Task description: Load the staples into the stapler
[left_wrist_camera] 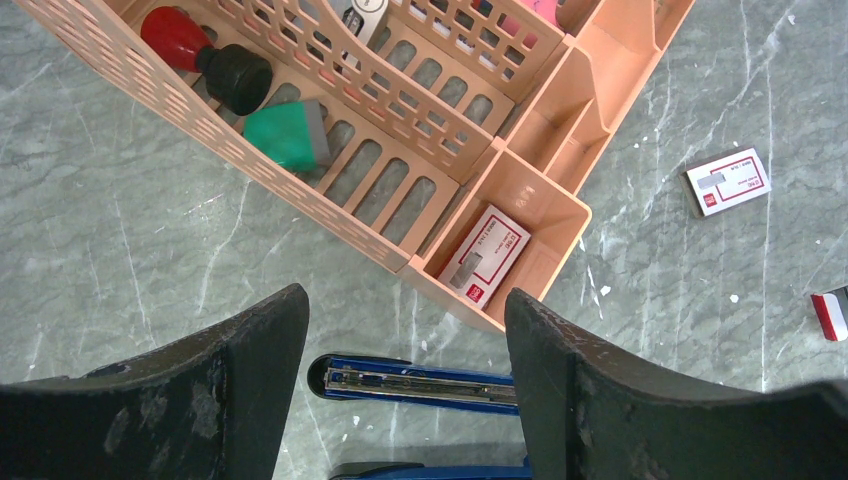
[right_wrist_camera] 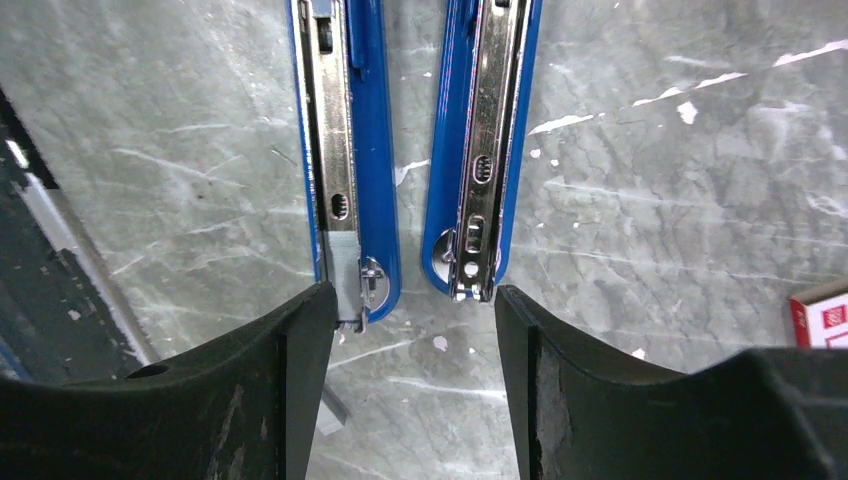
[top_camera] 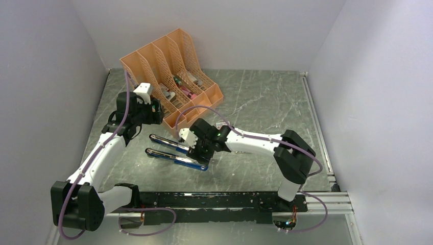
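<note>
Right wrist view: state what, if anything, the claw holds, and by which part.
Nothing is held. The right claw stands open; two blue staplers lie opened on the table at its fingertips, unclamped.

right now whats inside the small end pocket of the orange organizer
One white-and-red box sits inside the end pocket of the organizer. What the box contains, and anything beneath it, is hidden.

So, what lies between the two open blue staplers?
Nothing. In the right wrist view, only a narrow strip of bare grey table, with a white fleck on it, separates the two staplers.
</note>
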Tool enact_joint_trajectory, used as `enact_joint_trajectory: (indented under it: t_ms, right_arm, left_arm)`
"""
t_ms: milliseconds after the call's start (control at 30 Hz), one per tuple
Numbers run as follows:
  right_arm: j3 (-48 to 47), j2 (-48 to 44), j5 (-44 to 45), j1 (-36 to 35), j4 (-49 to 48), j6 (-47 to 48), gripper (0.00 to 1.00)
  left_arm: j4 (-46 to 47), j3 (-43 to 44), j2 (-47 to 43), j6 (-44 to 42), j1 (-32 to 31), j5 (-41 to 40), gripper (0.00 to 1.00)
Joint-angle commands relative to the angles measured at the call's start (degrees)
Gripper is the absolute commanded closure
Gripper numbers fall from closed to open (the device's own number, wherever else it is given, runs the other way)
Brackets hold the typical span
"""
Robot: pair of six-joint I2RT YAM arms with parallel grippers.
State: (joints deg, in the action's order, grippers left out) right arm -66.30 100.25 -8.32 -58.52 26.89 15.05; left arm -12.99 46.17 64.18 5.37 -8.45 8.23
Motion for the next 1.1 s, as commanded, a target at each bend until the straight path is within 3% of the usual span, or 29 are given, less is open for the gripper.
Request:
enact_joint_trajectory:
  t_ms: [0,133,300,433,567,667,867,1067]
  right_arm:
    - [0.25,-5.71,0.25,-0.16,-1.90,-1.21,0.37]
    - [2.71,-10.45,0.81,-0.15,-5.42,-2.21,0.36]
    - [13.52,-19.61,-1.65,-0.18,-12.80,-2.10,0.39]
    - [25.54,-27.65,-7.83,-0.10,-23.37,4.98,0.47]
    - [34.48,-33.64,-8.50,-0.17,-31.37,12.06,0.42]
    - [35.48,-34.10,-8.39,0.72,-27.75,17.00,0.43]
    - [31.60,-29.10,-24.10,7.60,-18.22,19.59,0.49]
    - [30.92,-24.85,-26.45,8.84,-16.37,20.69,0.50]
  left_arm:
    - [0.25,-0.01,-0.90,-0.11,0.45,0.45,0.24]
    - [0.24,-0.06,-1.07,-0.08,0.45,0.60,0.24]
    - [0.27,-0.02,-1.21,0.04,0.50,0.82,0.24]
    - [0.37,0.06,-1.58,0.00,0.45,1.09,0.24]
    - [0.40,-0.04,-1.73,0.04,0.45,0.92,0.24]
    - [0.47,-0.11,-1.85,0.08,0.45,1.00,0.24]
    - [0.66,-0.02,-1.89,0.09,0.45,1.36,0.24]
    - [0.69,-0.03,-1.78,-0.08,0.40,1.16,0.24]
